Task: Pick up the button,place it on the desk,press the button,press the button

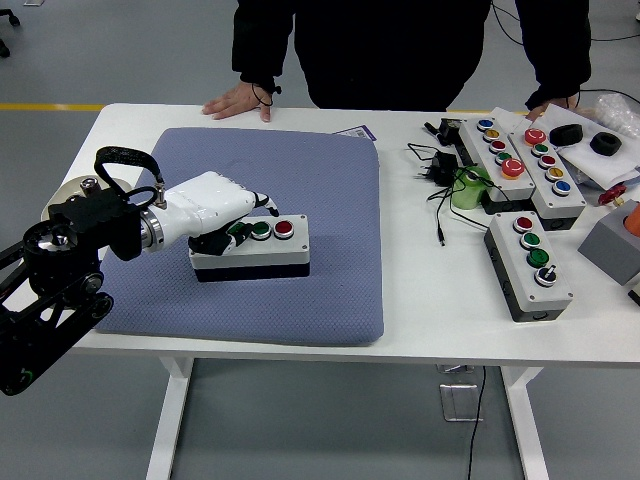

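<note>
my left hand (215,212) rests curled over the button box (250,246) | holding nothing | green and red buttons just beyond its fingertips | blue mat (300,190) beneath

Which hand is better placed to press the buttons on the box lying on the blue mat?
Left. The left hand already rests on the button box, beside its green button. No right hand is visible.

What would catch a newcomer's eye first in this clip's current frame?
Probably the robot's white left hand, reaching in from the left over the end of a grey button box with green and red buttons, on a blue mat on the table's left half. Next, the clutter of similar button boxes and black cables at the right, and a person's hand flat on the far edge.
</note>
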`<control>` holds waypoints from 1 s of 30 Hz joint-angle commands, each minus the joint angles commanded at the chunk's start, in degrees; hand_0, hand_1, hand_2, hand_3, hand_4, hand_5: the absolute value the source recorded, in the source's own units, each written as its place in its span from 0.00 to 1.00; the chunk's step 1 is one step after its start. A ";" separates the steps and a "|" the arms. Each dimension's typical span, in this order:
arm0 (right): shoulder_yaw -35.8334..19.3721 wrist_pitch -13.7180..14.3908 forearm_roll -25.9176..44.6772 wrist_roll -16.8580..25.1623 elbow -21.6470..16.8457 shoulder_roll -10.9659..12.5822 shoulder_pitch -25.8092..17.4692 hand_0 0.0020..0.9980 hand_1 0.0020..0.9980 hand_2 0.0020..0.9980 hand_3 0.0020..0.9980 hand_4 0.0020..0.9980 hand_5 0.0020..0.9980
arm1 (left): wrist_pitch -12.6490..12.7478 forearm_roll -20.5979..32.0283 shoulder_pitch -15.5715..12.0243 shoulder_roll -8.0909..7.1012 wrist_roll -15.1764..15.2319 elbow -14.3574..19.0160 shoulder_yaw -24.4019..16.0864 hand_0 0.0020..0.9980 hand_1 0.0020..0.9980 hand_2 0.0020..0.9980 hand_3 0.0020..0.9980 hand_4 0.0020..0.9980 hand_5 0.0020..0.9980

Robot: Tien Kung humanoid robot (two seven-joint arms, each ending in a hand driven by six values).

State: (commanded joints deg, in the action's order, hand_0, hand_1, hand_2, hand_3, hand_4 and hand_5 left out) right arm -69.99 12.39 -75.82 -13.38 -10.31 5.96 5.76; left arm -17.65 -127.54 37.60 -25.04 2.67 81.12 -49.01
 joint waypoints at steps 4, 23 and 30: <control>-0.02 0.01 -0.04 0.01 0.00 0.02 0.04 0.75 0.70 0.71 0.58 0.18 0.13 | -0.07 -0.24 1.60 0.63 0.06 -1.68 1.69 0.02 0.00 0.09 0.75 0.18 0.00; -0.03 0.00 -0.06 -0.06 0.00 0.00 0.04 0.75 0.70 0.71 0.58 0.18 0.13 | -1.79 -1.28 3.77 1.96 -0.42 -5.31 6.66 0.01 0.00 0.09 0.75 0.13 0.00; -0.20 0.02 -0.26 -0.17 0.00 -0.06 -0.12 0.75 0.70 0.71 0.58 0.18 0.13 | -1.89 -1.44 3.42 2.31 -0.61 -4.96 6.49 0.01 0.00 0.09 0.74 0.10 0.00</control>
State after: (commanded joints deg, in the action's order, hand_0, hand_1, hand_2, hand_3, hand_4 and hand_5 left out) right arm -70.18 12.41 -76.08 -13.55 -10.31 5.90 5.64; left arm -19.55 -128.98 41.02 -22.73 2.07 76.16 -42.53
